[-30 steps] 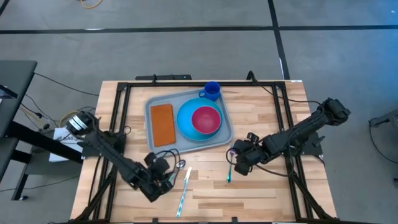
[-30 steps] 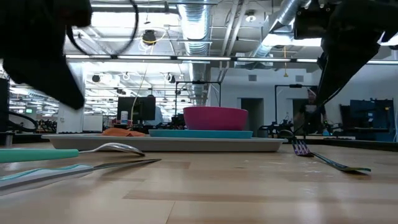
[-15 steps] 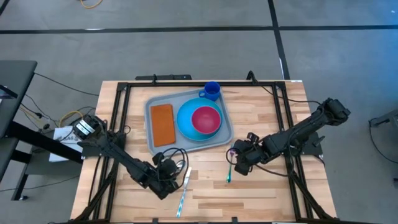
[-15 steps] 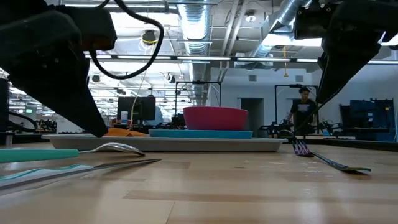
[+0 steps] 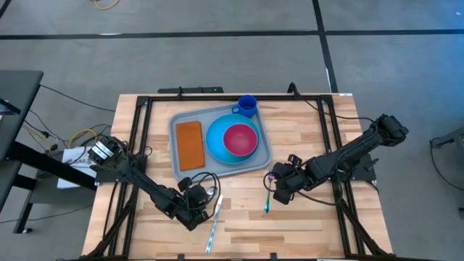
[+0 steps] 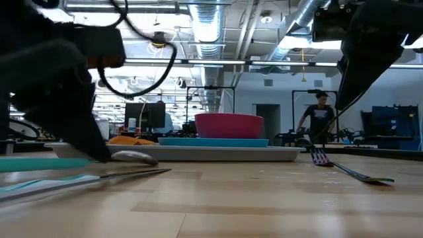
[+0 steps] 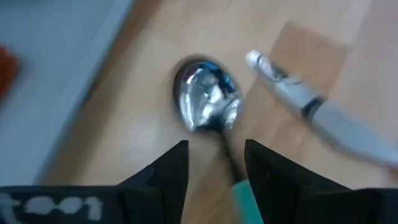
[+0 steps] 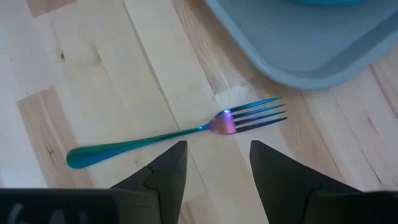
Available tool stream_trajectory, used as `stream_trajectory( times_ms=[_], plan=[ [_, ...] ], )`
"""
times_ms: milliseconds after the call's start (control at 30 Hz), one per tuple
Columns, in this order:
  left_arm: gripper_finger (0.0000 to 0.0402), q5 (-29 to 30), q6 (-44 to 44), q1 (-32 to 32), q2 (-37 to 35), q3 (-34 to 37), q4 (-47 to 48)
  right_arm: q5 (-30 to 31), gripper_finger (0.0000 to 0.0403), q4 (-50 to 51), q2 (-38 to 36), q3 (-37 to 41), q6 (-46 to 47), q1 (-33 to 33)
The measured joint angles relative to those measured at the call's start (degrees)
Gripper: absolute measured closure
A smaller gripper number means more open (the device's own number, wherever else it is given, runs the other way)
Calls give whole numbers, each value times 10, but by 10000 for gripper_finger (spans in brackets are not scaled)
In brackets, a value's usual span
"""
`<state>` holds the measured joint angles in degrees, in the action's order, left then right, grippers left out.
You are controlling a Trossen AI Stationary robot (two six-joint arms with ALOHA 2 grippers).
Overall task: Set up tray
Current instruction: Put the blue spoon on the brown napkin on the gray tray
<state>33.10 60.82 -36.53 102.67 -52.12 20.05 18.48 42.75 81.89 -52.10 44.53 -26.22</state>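
The grey-blue tray (image 5: 177,161) lies at the table's far middle. It holds a rust-brown napkin (image 5: 189,145) and a blue plate (image 5: 217,145) with a pink bowl (image 5: 240,138). A spoon (image 7: 205,102) with a teal handle lies on the wood just near of the tray. My left gripper (image 7: 214,163) is down at it, open, with a finger on either side of the spoon's neck. A knife (image 5: 215,221) lies beside it. My right gripper (image 8: 217,168) hangs open above a blue-green fork (image 8: 180,134) that lies flat on the table.
A blue cup (image 5: 246,106) stands at the tray's far edge. The tray's near right corner (image 8: 311,43) is close to the fork's tines. A black frame rail (image 5: 333,156) runs along the table's sides. A person (image 6: 319,119) walks in the room behind.
My left gripper has come down and gone toward the table's right edge, rolling a little, until its open fingers straddle the spoon's neck. The spoon, knife and fork lie where they were.
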Motion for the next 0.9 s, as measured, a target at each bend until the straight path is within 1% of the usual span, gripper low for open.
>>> stream_trajectory(
  times_ms=[100, 333, 467, 633, 667, 800, 900],
  plan=[
    [255, -5, 1, 2, 16, -2, -7, 1, 236, -2, 0, 0, 0, 0],
    [261, 10, 1, 8, 47, -7, -7, 12, 238, -2, 0, 0, -1, 1],
    [295, 19, -5, 6, 49, -12, -3, 12, 238, -2, 0, 0, -1, 1],
    [376, 22, -30, 5, 50, -24, -1, 13, 239, -4, 0, 0, -1, 1],
    [386, 21, -33, 6, 51, -28, 3, 12, 239, -4, 0, 0, -1, 1],
    [387, 10, -44, 7, 55, -61, 29, 12, 239, -11, 0, 0, 0, 0],
    [397, 12, -57, 5, 55, -108, 80, 12, 240, -18, 0, 0, 0, 0]
  ],
)
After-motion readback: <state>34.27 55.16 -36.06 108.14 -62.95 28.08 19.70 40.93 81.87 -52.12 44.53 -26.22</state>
